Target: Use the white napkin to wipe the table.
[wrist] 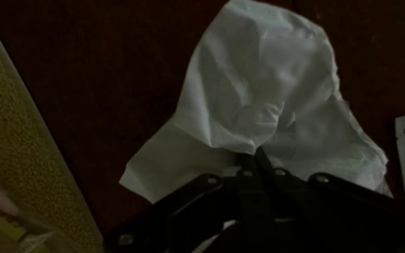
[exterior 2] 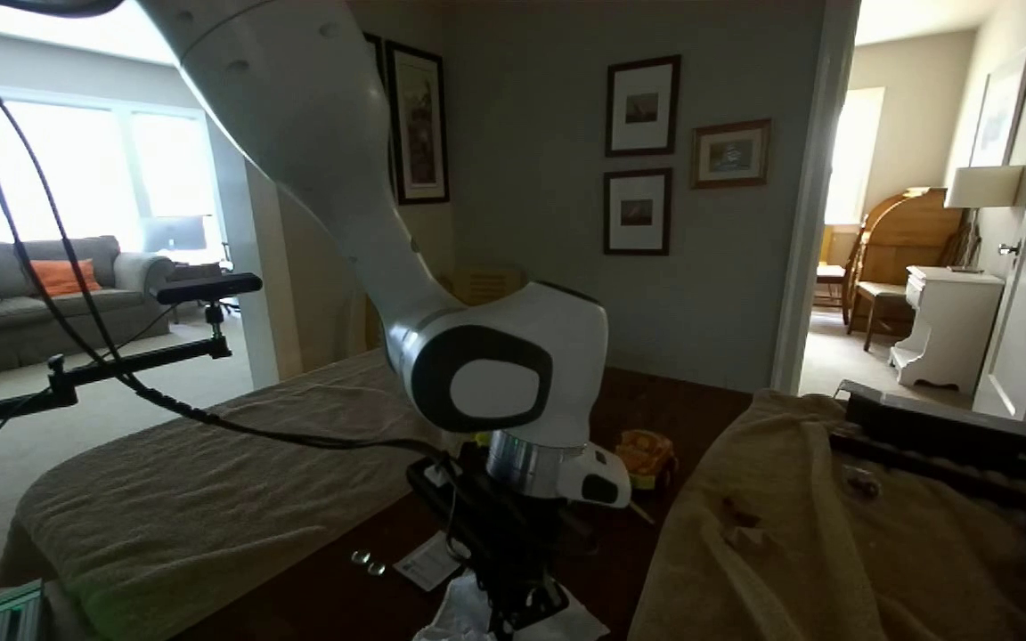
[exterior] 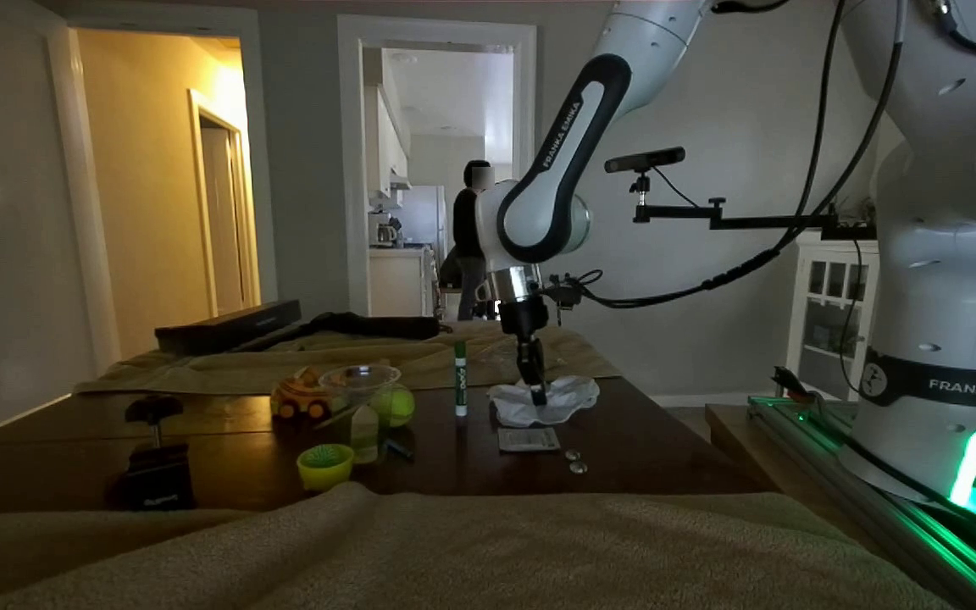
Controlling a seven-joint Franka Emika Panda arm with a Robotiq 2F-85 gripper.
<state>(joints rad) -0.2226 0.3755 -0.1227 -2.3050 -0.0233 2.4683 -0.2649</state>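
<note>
The white napkin (wrist: 216,88) is seen crumpled and loosely spread on the table (exterior: 649,462), just beside a small printed packet (exterior: 529,440), and the fingers (wrist: 266,165) are brought narrowly together over it, with a gathered fold apparently pinched between their tips. Next to no weight is to be expected of the napkin; it is judged thin, limp and easily creased, liable to tear if dragged hard and to bunch up if pushed. A hold on a bunched fold near the middle, as seems to be taken here, should let the loose edges be trailed flat over the table, with only light downward pressure called for. The table is dark and glossy, so an easy slide can be expected. Two small shiny round pieces (exterior: 579,468) are set near the packet and could be swept along by a wide stroke; the green marker (exterior: 461,381), stood upright nearby, could easily be knocked over. Farther along, a yellow cup (exterior: 324,470), a clear cup (exterior: 361,419) and an orange toy truck (exterior: 306,396) are grouped, and one side of the table is covered by a tan towel (exterior: 488,551). Beyond the table, a person (exterior: 468,229) is framed by a doorway (exterior: 352,152), and in an exterior view a grey sofa (exterior 2: 5,331) is set by bright windows (exterior 2: 85,169).
</note>
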